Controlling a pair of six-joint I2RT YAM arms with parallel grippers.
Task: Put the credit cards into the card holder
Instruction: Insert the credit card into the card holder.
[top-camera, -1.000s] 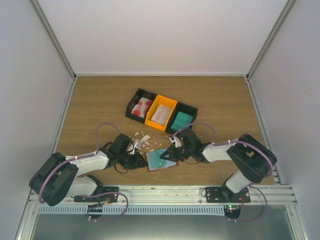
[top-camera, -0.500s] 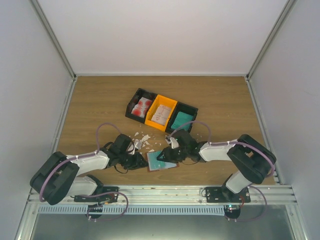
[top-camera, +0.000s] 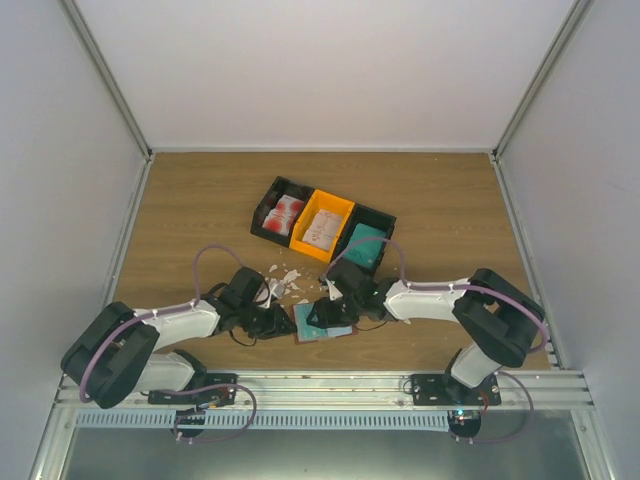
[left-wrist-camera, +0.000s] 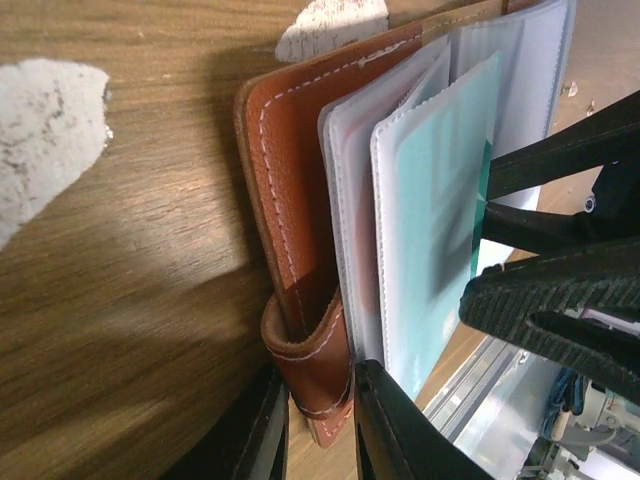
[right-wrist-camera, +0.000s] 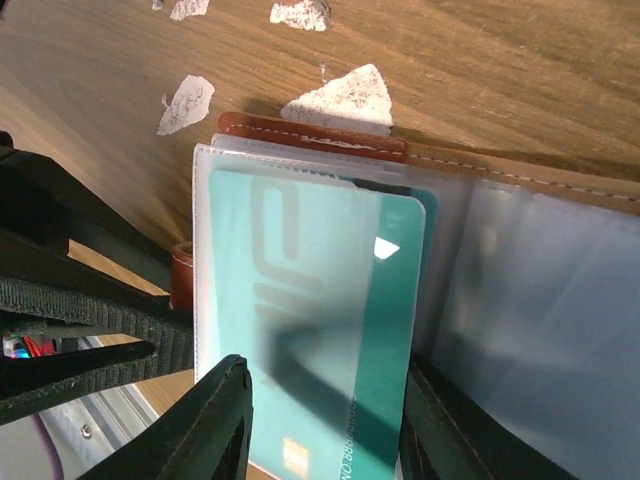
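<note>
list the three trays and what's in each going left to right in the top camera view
left black tray holding white red-blotched cards → orange tray holding pale pinkish cards → right black tray holding teal cards
</note>
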